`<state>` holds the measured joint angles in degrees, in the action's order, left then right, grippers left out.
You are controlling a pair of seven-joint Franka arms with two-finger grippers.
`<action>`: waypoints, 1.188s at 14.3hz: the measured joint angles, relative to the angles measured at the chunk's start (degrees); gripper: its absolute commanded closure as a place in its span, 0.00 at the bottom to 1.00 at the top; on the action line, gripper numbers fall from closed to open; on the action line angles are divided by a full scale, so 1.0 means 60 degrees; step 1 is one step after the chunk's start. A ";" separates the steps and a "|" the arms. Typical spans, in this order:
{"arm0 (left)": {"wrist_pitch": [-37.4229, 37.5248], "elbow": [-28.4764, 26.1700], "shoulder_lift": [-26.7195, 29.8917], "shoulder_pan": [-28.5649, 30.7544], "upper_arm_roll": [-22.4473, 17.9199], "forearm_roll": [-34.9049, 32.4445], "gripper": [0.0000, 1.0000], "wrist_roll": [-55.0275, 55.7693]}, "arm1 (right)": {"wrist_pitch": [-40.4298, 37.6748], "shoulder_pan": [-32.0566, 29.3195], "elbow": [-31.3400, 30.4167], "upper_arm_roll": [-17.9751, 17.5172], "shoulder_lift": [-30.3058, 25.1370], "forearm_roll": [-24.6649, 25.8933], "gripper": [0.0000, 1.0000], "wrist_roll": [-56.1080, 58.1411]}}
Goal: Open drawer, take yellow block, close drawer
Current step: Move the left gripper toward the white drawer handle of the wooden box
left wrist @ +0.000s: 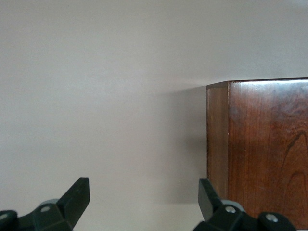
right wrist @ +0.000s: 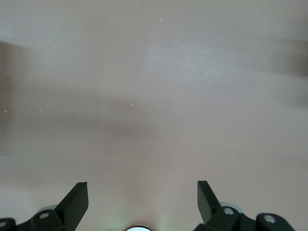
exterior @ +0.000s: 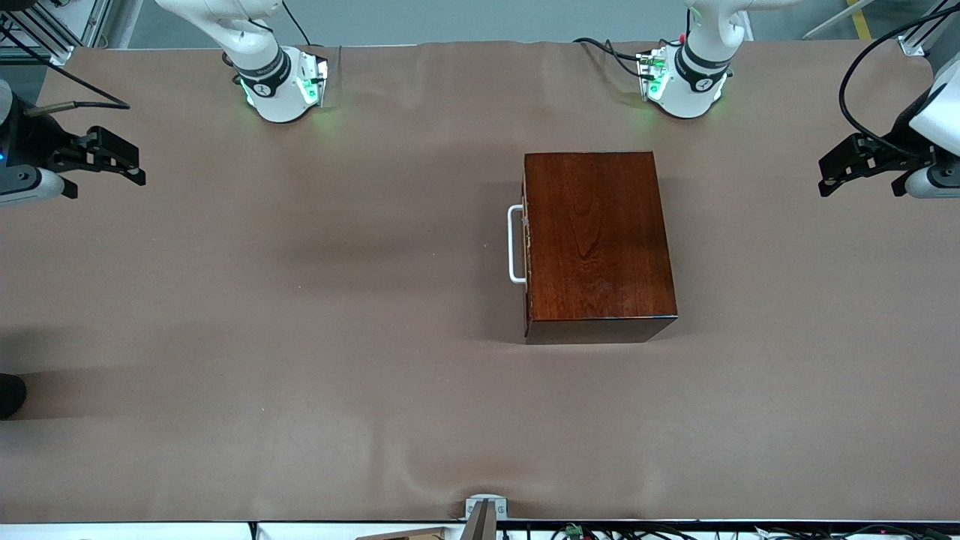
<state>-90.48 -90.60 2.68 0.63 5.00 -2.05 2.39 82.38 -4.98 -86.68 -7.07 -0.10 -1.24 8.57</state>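
Drawer (exterior: 527,247) shut, handle (exterior: 516,244) toward right arm's end

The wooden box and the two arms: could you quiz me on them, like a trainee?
1. True or false: the drawer of the wooden box is pulled out.
2. What colour is the drawer's handle?
3. The fingers of the left gripper and right gripper are: A) both open, B) both shut, C) one of each?

Key: 1 false, it sits flush in the box. 2 white. 3 A; both arms wait at the table's ends, holding nothing.
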 measured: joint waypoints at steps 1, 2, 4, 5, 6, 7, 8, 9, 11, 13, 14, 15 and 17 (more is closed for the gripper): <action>0.0000 0.0003 0.0000 0.0000 0.0000 0.0000 0.00 0.0000 | 0.0000 0.0000 0.0000 0.0000 0.0000 0.0000 0.00 0.0000; 0.0000 0.0006 0.0000 0.0001 0.0000 0.0000 0.00 0.0000 | 0.0000 0.0000 0.0000 0.0000 0.0000 0.0000 0.00 0.0000; 0.0000 0.0038 -0.0001 0.0001 0.0000 0.0000 0.00 0.0000 | 0.0000 0.0000 0.0000 0.0000 0.0000 0.0000 0.00 0.0000; 0.0000 0.0064 -0.0001 0.0001 0.0000 0.0000 0.00 0.0000 | 0.0000 0.0000 0.0000 0.0000 0.0000 0.0000 0.00 0.0000; 0.0000 0.0089 -0.0001 0.0001 0.0000 0.0000 0.00 0.0000 | 0.0000 0.0000 0.0000 0.0000 0.0000 0.0000 0.00 -0.0001; 0.0006 0.0114 -0.0001 0.0001 0.0000 0.0000 0.00 0.0000 | 0.0000 0.0000 0.0000 0.0000 0.0000 0.0000 0.00 -0.0001; 0.0033 0.0137 -0.0001 0.0001 0.0002 0.0000 0.00 0.0000 | 0.0000 0.0000 0.0000 0.0000 0.0000 0.0000 0.00 -0.0001; 0.0067 0.0158 0.0000 0.0001 0.0008 0.0000 0.00 0.0000 | 0.0000 0.0000 0.0000 0.0000 0.0000 0.0000 0.00 -0.0001; 0.0105 0.0169 -0.0005 -0.0007 0.0049 0.0013 0.00 0.0000 | 0.0000 0.0000 0.0000 0.0000 0.0000 0.0000 0.00 -0.0002; 0.0132 0.0170 -0.0033 -0.0109 0.0232 0.0094 0.00 -0.0001 | 0.0000 -0.0001 0.0000 0.0000 0.0000 0.0000 0.00 -0.0002; 0.0133 0.0171 -0.0052 -0.0212 0.0422 0.0120 0.00 0.0017 | 0.0000 -0.0001 0.0000 0.0000 0.0000 0.0000 0.00 -0.0003; 0.0140 0.0174 -0.0086 -0.0330 0.0698 0.0131 0.00 0.0246 | 0.0000 -0.0002 0.0000 0.0000 0.0000 0.0000 0.00 -0.0003; 0.0152 0.0179 -0.0282 -0.0550 0.1429 0.0139 0.00 0.1363 | 0.0000 -0.0003 0.0000 -0.0001 0.0000 0.0000 0.00 -0.0003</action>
<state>-89.57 -89.53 0.99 -2.67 13.58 -1.22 10.57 82.38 -5.00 -86.68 -7.08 -0.09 -1.24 8.55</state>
